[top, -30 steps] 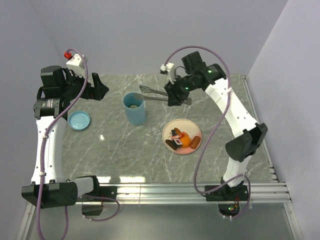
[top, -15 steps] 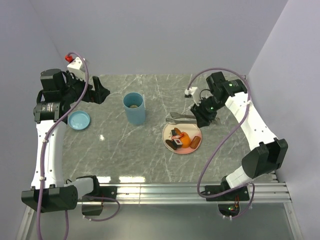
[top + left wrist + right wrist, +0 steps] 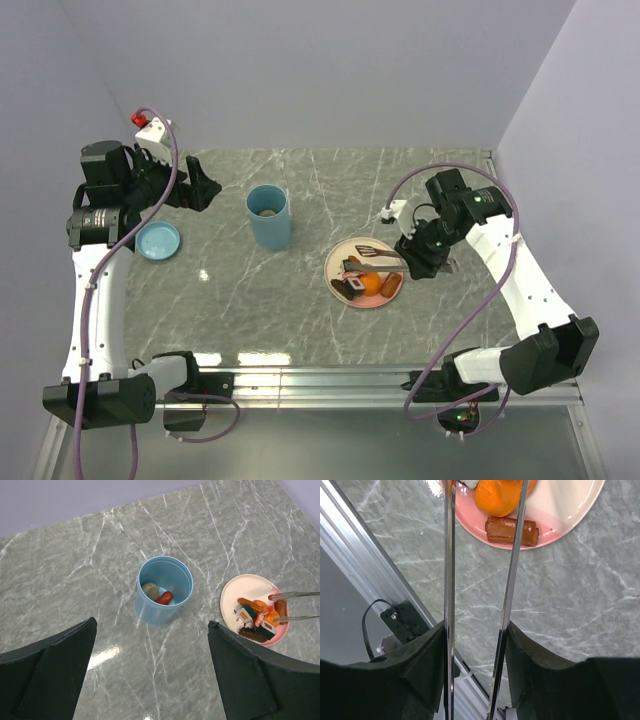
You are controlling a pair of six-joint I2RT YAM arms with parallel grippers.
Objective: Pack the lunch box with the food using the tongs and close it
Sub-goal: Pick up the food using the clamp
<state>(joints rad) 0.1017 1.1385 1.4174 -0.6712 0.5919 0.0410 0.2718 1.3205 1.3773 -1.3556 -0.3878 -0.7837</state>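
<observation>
Right gripper (image 3: 420, 260) has swung, over the last second, from beside the lunch box (image 3: 270, 232) to the plate (image 3: 331, 268) on the right; it is clamped on the tongs (image 3: 378, 255), about half squeezed, handle end between its fingers; the tongs now reach left over the food (image 3: 365, 281) on the plate; a second ago they hung at the far right of the lunch box; we read this as the return trip for another piece, not a drop.

Lunch box, lid (image 3: 158, 240) and left gripper (image 3: 203, 186) sit where they were; left gripper is spread wide with nothing in it, at the far left, well apart from the box; lid lies on the table left of the box, so closing is not yet done.

Left wrist view shows a beige piece (image 3: 150, 590) and a red piece (image 3: 164, 598) already in the box; the rest is on the plate, so we judge packing well short of finished.

Hard to make out: tong tips are cut off at the top of the right wrist view, above the orange round (image 3: 497, 495) and brown sausage (image 3: 512, 531); we cannot tell if they touch or pinch anything; anything under the two pieces in the box is hidden; no strap shows on the lid.
</observation>
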